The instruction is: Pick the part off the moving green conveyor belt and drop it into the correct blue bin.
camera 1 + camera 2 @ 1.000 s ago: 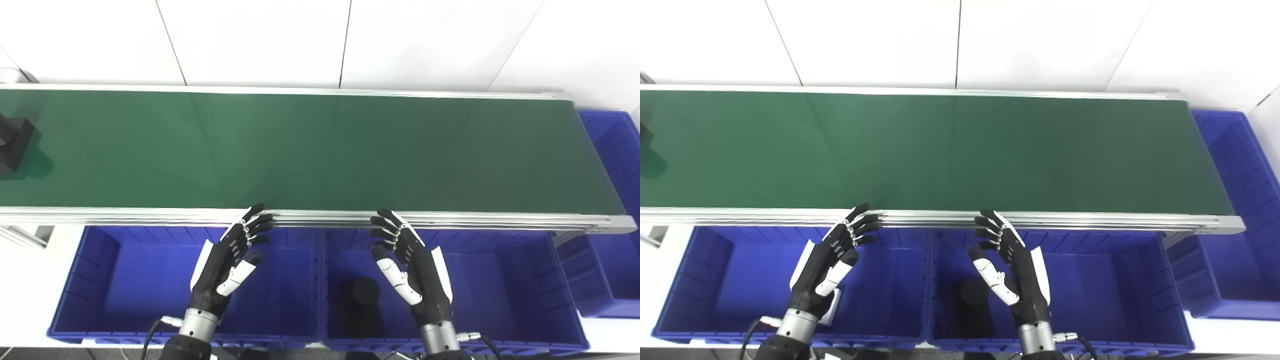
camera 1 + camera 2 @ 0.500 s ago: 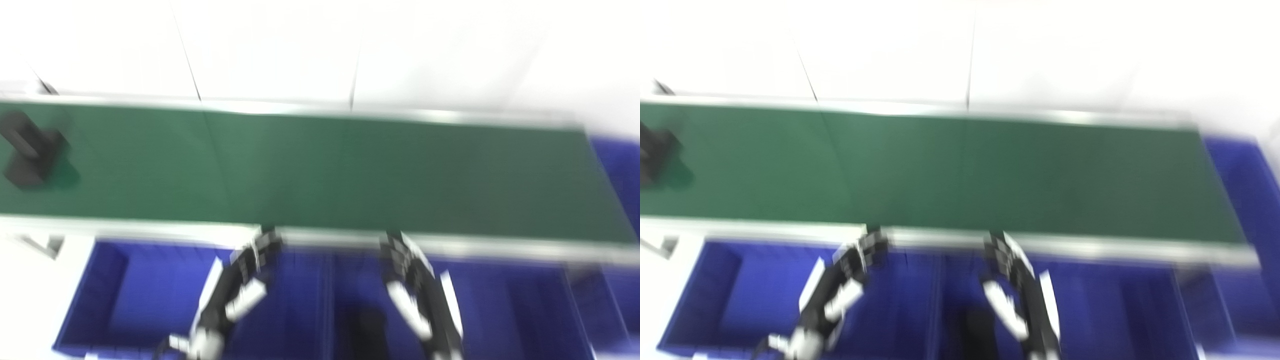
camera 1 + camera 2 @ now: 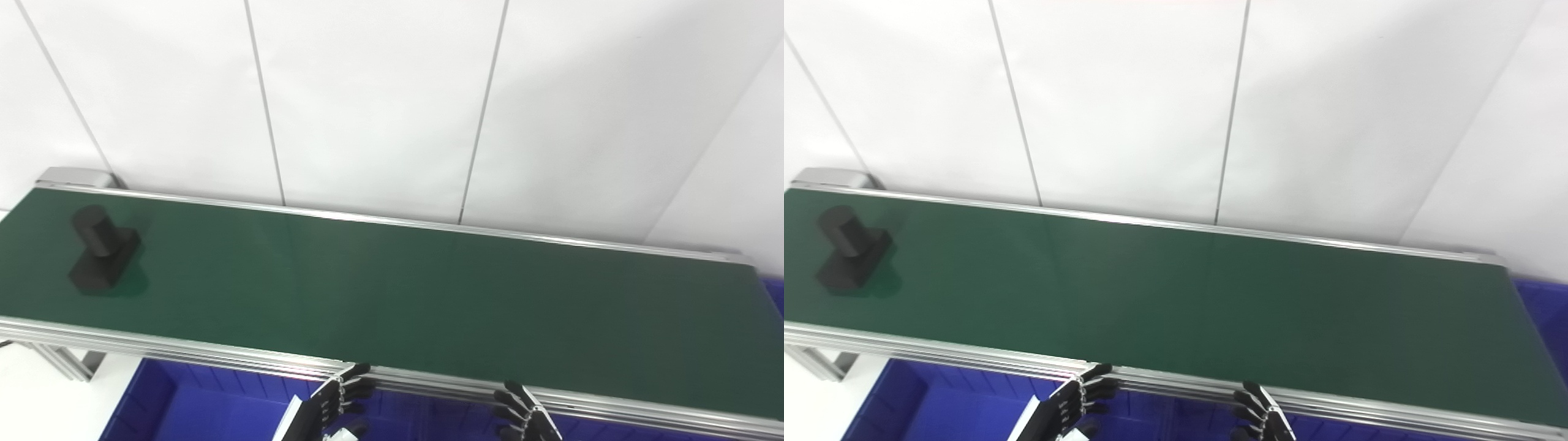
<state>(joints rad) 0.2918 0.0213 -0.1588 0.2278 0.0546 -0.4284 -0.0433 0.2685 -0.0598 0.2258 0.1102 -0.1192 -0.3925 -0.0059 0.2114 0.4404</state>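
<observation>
A black part (image 3: 102, 248), a round stub on a square block, lies on the green conveyor belt (image 3: 392, 288) at its far left. It also shows in the right eye view (image 3: 850, 255). My left hand (image 3: 331, 407) and right hand (image 3: 525, 416) sit at the bottom edge, just below the belt's near rail, far right of the part. Only their fingertips show; the fingers are spread and hold nothing. Blue bins (image 3: 202, 410) lie below the rail, mostly cut off.
The belt's silver near rail (image 3: 184, 352) runs across in front of the hands. A white panelled wall (image 3: 392, 98) stands behind the belt. A further blue bin corner (image 3: 1546, 303) shows at the belt's right end.
The camera has tilted up, so the bins and hands have slid to the bottom edge. The black part on the belt has come into full view. The hands keep their pose.
</observation>
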